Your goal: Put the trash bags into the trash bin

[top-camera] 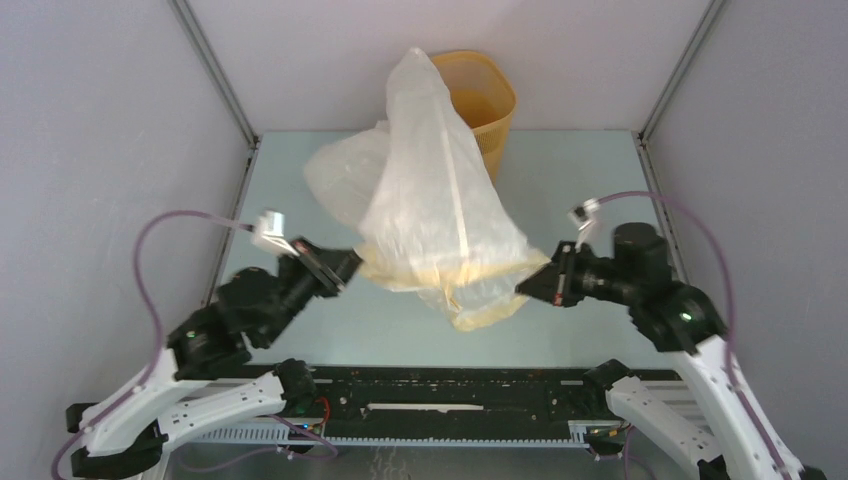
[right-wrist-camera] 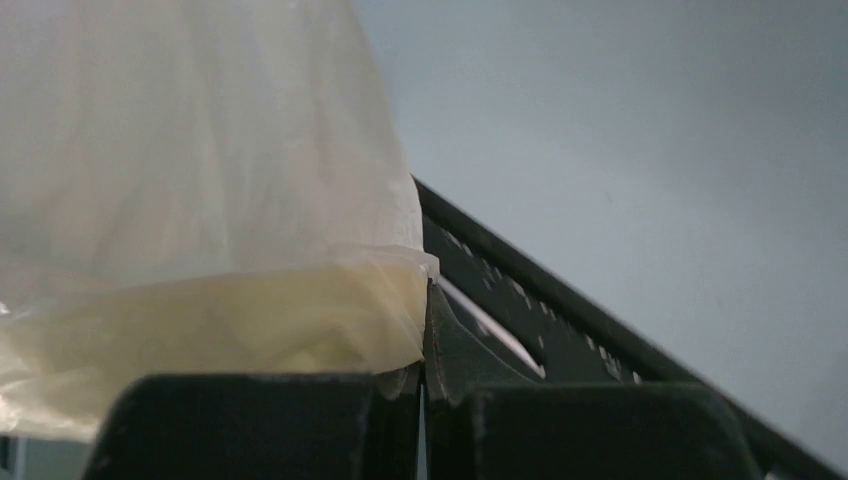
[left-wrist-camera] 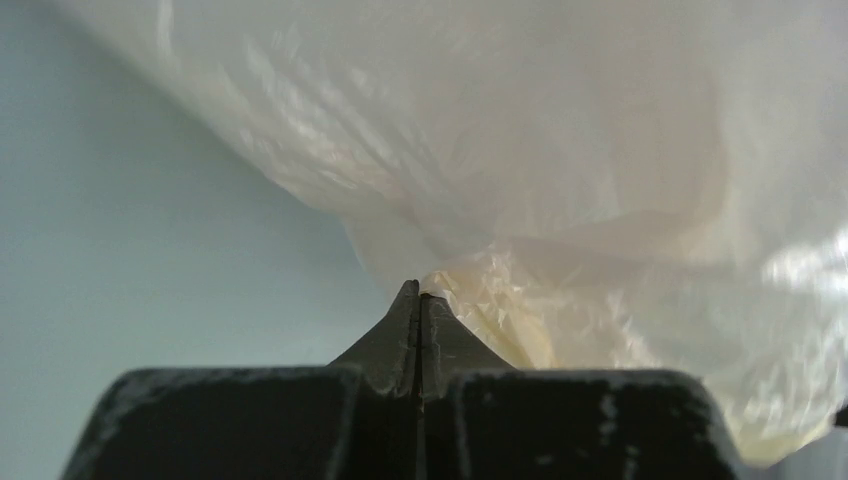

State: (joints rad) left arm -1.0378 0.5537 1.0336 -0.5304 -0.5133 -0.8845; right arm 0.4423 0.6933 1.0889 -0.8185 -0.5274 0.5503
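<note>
You're holding the thin, crinkly, translucent cream-white plastic bag (top-camera: 440,200) up between both arms. The left gripper (top-camera: 352,268) is clamping shut on its pale yellow rim band, and the right gripper (top-camera: 532,284) is pinching the opposite side. The bag's far end is rising in front of the orange-yellow slotted plastic bin (top-camera: 492,100), overlapping its near rim from above.
</note>
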